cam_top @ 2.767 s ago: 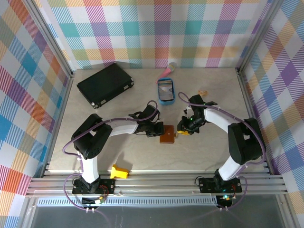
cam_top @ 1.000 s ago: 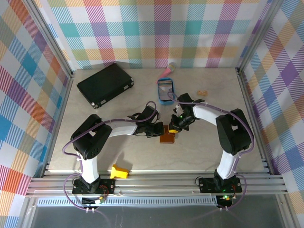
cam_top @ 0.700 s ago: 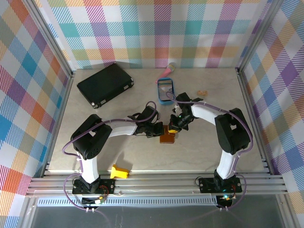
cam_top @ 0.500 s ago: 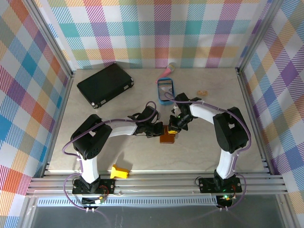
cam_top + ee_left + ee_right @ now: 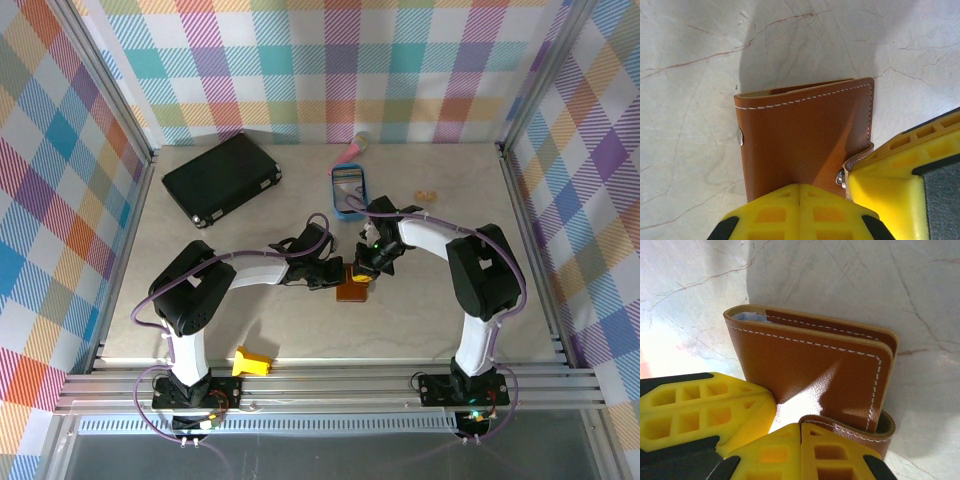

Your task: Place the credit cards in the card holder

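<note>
pastel plaid walls (image 5: 330,60) on left, far and right, beige marbled tabletop (image 5: 300,330), aluminium rail (image 5: 330,385) along near edge

The card holder (image 5: 805,140) is tan-brown leather edged with white stitching, with a silver snap stud (image 5: 740,136) and a sliver of what looks like pale blue lining (image 5: 747,317) at its open edge. The left gripper (image 5: 799,195) and right gripper (image 5: 800,440) are bright yellow and dark grey. The desk (image 5: 330,330) is pale beige, veined in reddish brown. A black case (image 5: 222,178) lies at its far left corner, a blue tray (image 5: 347,214) towards the far edge, a yellow piece (image 5: 252,362) at the near edge. The walls (image 5: 300,60) carry pastel plaid.
</note>
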Motion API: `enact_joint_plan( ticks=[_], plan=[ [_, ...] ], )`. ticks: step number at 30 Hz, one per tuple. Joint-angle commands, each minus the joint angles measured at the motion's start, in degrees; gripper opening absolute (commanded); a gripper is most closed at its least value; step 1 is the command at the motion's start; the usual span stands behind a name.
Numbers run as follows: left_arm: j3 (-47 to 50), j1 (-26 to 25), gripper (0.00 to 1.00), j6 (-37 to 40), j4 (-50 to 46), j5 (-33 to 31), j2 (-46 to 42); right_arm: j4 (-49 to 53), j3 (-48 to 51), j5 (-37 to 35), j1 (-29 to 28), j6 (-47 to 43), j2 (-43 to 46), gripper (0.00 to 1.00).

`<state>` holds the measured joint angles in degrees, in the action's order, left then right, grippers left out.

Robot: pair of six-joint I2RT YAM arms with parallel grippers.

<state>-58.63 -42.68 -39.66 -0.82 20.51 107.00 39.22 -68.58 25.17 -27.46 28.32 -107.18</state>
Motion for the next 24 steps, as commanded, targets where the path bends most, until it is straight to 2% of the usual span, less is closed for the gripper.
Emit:
enact_joint_plan(
  ticks=[1, 9, 24],
  plan=[
    [2.4, -0.3, 0.00, -0.7, -3.7, -1.6, 1.1, 0.2, -0.2, 0.8, -0.7, 0.9, -1.4, 0.00],
    [2.6, -0.3, 0.00, -0.7, -3.5, -1.8, 1.0, 2.0, 0.2, -1.7, -0.7, 0.8, -2.6, 0.00],
    [3.1, -0.3, 0.00, -1.1, -4.2, -2.1, 0.4, 0.9, 1.2, -2.2, -0.6, 0.6, -3.9, 0.00]
  ],
)
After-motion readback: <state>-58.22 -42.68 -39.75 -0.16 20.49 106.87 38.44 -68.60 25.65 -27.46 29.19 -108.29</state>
